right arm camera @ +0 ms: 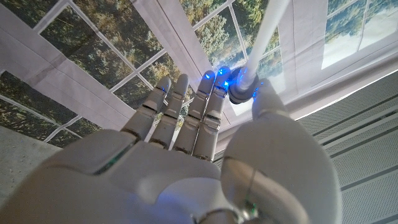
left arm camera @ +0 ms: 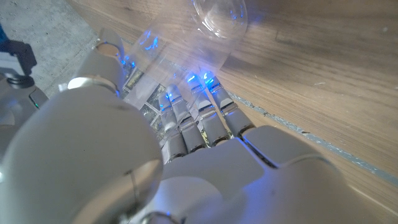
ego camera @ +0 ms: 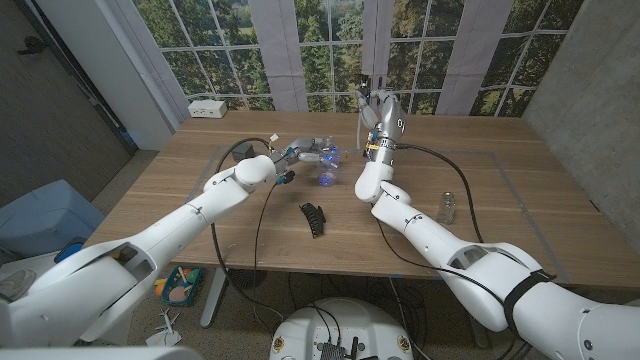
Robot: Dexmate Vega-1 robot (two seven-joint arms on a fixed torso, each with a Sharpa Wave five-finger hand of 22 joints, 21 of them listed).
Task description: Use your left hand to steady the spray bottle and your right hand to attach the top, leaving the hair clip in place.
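The clear plastic spray bottle point(ego camera: 329, 163) is tilted just above the wooden table point(ego camera: 480, 180) near its middle, and my left hand point(ego camera: 302, 152) grips it from the left. In the left wrist view my fingers point(left arm camera: 199, 118) wrap the see-through bottle point(left arm camera: 217, 22). My right hand point(ego camera: 380, 120) is raised above and to the right of the bottle, pinching the spray top point(ego camera: 364, 97). In the right wrist view the top's dark collar point(right arm camera: 240, 93) and white dip tube point(right arm camera: 266, 34) sit between my thumb and fingers point(right arm camera: 186, 118). The black hair clip point(ego camera: 314, 219) lies nearer the front edge, apart from both hands.
A small glass jar point(ego camera: 446, 207) stands on the table to the right of my right forearm. A white box point(ego camera: 208, 107) sits at the far left corner. Black cables point(ego camera: 440, 160) run along both arms. A blue bin point(ego camera: 40, 225) stands on the floor to the left.
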